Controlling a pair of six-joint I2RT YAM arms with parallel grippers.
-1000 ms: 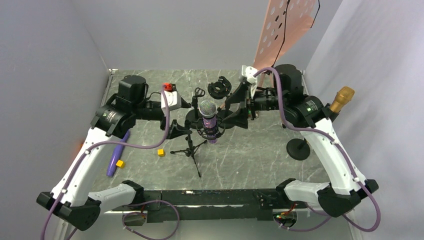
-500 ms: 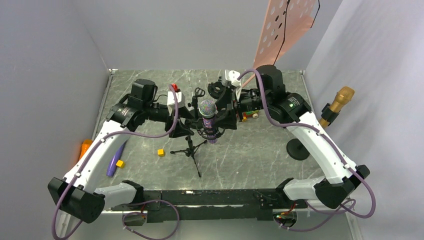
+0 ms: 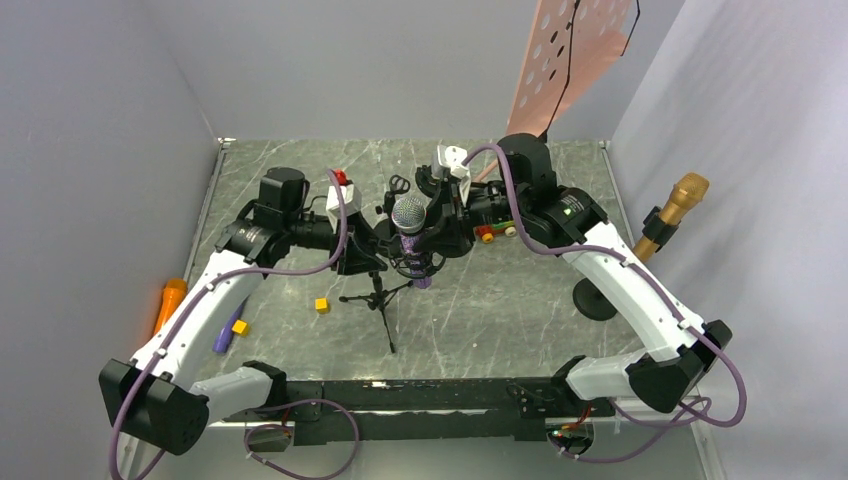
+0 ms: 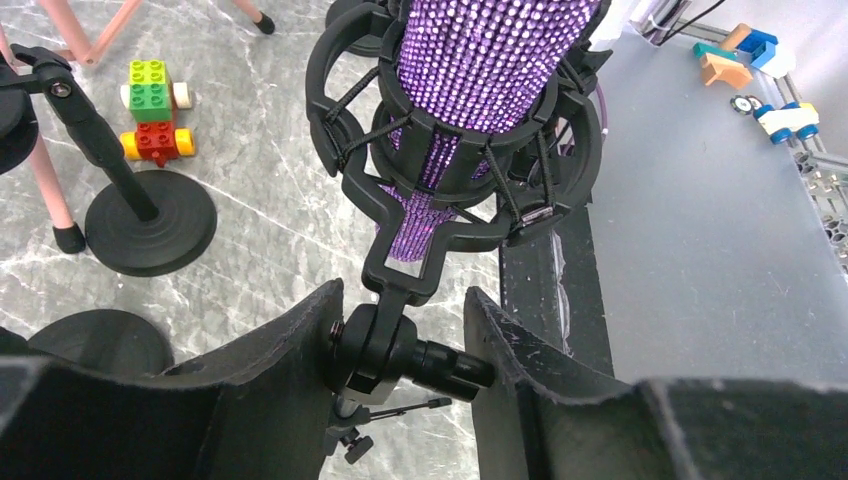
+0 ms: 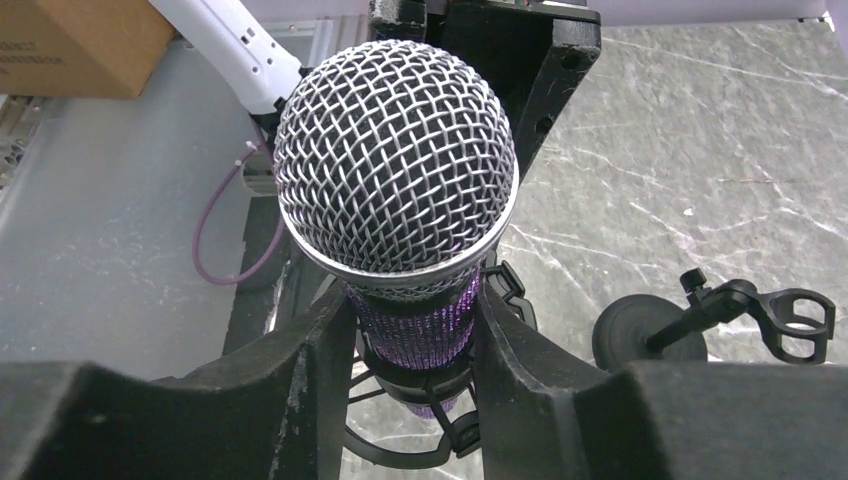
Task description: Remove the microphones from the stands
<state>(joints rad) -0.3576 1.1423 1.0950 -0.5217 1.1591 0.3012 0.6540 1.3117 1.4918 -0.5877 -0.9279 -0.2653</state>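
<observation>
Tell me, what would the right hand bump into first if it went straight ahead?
The microphone, most likely. Its purple body sits right between the fingers of the right hand, just under the mesh head, so it's first in line. How much gap is left, I can't tell.

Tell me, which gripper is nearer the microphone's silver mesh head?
Right. The right gripper straddles the microphone just under its mesh head; the left gripper sits lower, around the stand's swivel joint.

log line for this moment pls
left gripper: jaws on black tripod stand's swivel joint | right gripper: jaws on purple rhinestone microphone below mesh head | status: mounted
</observation>
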